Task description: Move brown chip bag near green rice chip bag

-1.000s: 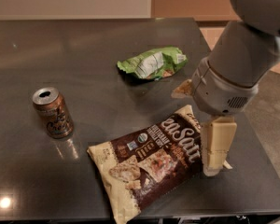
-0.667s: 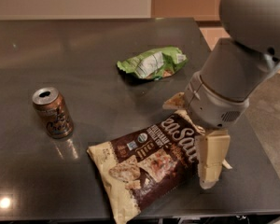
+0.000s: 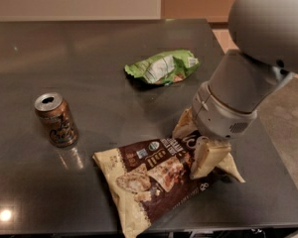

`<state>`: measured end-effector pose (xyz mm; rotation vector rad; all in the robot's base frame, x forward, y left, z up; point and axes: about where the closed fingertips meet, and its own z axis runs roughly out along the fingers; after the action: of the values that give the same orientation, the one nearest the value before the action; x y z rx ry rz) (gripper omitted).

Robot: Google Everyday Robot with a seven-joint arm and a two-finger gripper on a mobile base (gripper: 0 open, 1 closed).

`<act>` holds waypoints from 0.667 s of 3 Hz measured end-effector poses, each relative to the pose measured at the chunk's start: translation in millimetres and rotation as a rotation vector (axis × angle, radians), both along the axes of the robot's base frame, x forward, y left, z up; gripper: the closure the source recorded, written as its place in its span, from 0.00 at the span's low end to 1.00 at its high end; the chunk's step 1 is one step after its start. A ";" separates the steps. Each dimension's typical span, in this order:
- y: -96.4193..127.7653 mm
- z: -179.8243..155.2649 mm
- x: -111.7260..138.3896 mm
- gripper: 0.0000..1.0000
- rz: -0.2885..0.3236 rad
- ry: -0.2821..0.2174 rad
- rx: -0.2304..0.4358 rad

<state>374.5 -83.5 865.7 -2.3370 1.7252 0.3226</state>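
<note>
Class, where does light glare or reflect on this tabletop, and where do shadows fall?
Camera view: bright glare on the table at lower left; the can reflects faintly at its base; soft shadow under the green rice chip bag; the gripper sits low on the brown chip bag.

Single high view, angled down over the table [image 3: 89, 58], end effector [image 3: 196, 144] close at lower right

I count two bags on one table [image 3: 64, 48]: one brown chip bag [image 3: 154, 175], one green rice chip bag [image 3: 161, 67]. One can [image 3: 56, 119]. One gripper [image 3: 201, 150], mine, over the brown chip bag's right end.
</note>
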 end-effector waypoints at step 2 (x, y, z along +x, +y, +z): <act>-10.2 30.2 20.3 0.88 -0.069 -0.068 0.007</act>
<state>394.8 -93.6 895.9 -2.2504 1.7651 0.2341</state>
